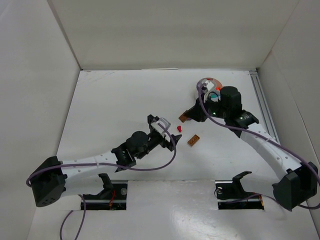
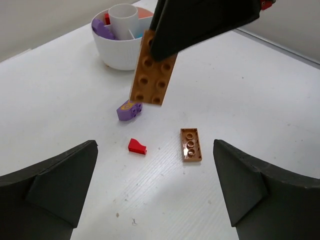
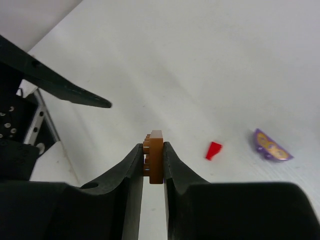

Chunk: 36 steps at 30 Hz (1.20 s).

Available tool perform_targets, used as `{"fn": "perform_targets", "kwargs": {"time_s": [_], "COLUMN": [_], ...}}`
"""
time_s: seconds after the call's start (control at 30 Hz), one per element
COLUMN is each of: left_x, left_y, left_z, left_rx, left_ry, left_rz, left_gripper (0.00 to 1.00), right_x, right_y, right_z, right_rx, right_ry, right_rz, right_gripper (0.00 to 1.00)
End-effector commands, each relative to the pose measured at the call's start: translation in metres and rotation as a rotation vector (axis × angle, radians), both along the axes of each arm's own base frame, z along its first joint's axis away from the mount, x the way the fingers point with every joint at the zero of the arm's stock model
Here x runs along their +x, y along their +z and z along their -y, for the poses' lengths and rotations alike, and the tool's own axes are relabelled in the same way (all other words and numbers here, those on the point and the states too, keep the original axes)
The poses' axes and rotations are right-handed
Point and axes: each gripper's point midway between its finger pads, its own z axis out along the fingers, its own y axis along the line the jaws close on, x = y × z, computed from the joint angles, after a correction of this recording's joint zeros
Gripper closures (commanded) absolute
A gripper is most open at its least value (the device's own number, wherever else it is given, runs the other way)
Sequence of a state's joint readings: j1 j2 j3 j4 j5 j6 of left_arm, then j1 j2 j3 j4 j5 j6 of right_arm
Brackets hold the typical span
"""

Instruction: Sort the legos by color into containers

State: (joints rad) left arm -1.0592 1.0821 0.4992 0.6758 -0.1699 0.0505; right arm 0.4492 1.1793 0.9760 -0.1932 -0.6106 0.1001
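The sorting looks well along but unfinished. The round white tub (image 2: 120, 56) stands at the far side of the worktop (image 2: 60, 110). At least a purple piece (image 2: 102, 28) and a red piece (image 2: 107, 19) already lie in separate compartments around its central tube. The overhead view hints at orange and teal in there too, though they are too small to make out.

The right pincer (image 3: 153, 165) is clamped on a brown lego plate (image 2: 150, 70), gripping its flat faces. It holds the plate on edge above the worktop, short of the tub, so this piece is lifted but not yet dropped in.

Three loose pieces remain on the worktop:
- a small red wedge (image 2: 136, 146)
- a purple curved piece (image 2: 129, 110), just beneath the held plate and near the tub
- a second brown plate (image 2: 191, 145), lying flat with its studs down

The left pincer (image 2: 154, 150) hangs over the red wedge and the flat brown plate with its fingers wide apart, gripping nothing.

By this count four pieces are left to place: the held brown plate, then the other brown one, the red and the purple.
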Motion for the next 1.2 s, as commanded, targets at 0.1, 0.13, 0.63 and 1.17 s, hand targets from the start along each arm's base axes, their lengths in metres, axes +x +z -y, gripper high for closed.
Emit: {"fn": "perform_targets", "kwargs": {"time_s": [0.1,0.13,0.63,1.17], "left_x": [0.013,0.015,0.061,0.077], "left_y": [-0.001,-0.001,-0.047,-0.072], "left_z": [-0.02,-0.02,-0.015,-0.001], "left_rx": [-0.1,-0.135,-0.089,-0.037], "left_ry": [0.107,0.094,0.034,0.035], "left_rz": [-0.154,-0.21,-0.612,-0.652], "left_gripper": [0.0,0.0,0.0,0.04], "right_x": [0.04,0.048,0.213,0.266], "right_y": [0.047,0.047,0.03,-0.02], "right_z": [0.043,0.056,0.155,0.17], "right_rx": [-0.021,-0.036,-0.418,-0.448], "right_ry": [-0.103,-0.137,-0.387,-0.363], "right_rz": [0.238,0.254,0.405,0.339], "right_gripper": [1.0,1.0,1.0,0.98]}}
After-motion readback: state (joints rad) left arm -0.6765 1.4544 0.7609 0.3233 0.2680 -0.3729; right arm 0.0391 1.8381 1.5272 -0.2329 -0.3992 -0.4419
